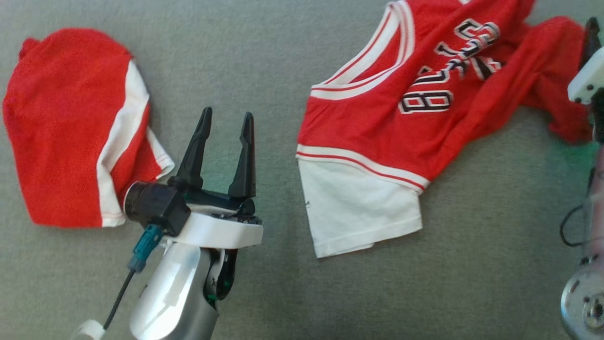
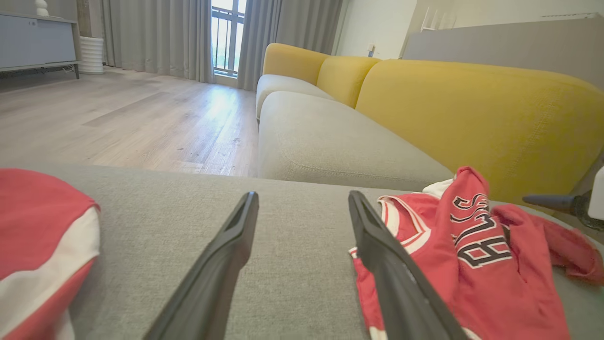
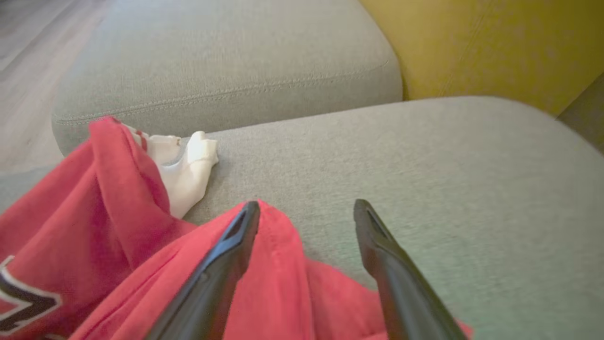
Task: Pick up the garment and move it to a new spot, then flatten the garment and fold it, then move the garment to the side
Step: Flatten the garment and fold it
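Note:
The garment, a red jersey (image 1: 377,123) with white trim, black lettering and a white inner layer, lies crumpled on the grey cushion (image 1: 264,61). My left gripper (image 1: 227,113) hovers open just left of it, with nothing between its fingers. In the left wrist view my left gripper (image 2: 303,196) points over bare cushion, the jersey (image 2: 476,264) beside its right finger. My right gripper (image 1: 592,35) is at the jersey's far right end. In the right wrist view it (image 3: 306,208) stands open over the jersey's red edge (image 3: 278,293), the cloth lying loose between the fingers.
A second red-and-white garment (image 1: 66,127) lies at the left of the cushion. Yellow backrests (image 2: 472,108) rise behind the seat. Another grey seat cushion (image 2: 330,141) adjoins, with the wooden floor (image 2: 118,118) beyond the cushion's edge.

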You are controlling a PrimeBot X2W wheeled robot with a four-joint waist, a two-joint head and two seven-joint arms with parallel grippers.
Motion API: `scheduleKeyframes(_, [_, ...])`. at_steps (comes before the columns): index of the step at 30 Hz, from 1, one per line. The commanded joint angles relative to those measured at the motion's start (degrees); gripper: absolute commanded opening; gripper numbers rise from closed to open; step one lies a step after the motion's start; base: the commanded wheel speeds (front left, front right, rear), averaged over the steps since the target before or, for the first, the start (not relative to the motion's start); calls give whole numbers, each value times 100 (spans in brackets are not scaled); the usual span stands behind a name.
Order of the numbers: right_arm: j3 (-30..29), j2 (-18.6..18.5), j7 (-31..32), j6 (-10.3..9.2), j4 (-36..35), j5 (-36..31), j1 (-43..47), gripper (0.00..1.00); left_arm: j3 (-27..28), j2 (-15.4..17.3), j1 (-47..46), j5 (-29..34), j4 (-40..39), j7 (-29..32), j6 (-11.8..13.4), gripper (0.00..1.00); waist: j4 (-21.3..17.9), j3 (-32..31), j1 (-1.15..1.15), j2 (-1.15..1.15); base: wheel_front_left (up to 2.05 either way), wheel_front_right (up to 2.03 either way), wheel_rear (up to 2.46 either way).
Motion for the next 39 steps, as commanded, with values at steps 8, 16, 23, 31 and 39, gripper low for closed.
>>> scheduleKeyframes(8, [-322, -81, 145, 43, 835, -243, -805, 100, 6, 47, -245, -49, -73, -36, 38, 100, 308, 328, -2, 0, 0, 0, 0])
scheduleKeyframes(16, [93, -63, -370, 43, 1322, -353, -1008, 0, 9, 47, -265, -78, -11, -36, 68, 100, 178, 211, -2, 0, 0, 0, 0])
scheduleKeyframes(23, [450, -61, -967, 43, 1586, -249, -972, 0, 94, 47, -157, -87, 43, -36, 70, 100, -46, -151, -2, 0, 0, 0, 0])
scheduleKeyframes(31, [1150, 253, -1594, 43, 1575, 352, -623, 0, 361, 47, 160, -67, 68, -36, 95, 100, -455, -766, -2, 0, 0, 0, 0])
scheduleKeyframes(39, [2005, 445, -1531, 43, 467, 1617, 617, 0, 700, 47, 656, -118, 1, -36, 124, 100, -970, -1410, -2, 0, 0, 0, 0])
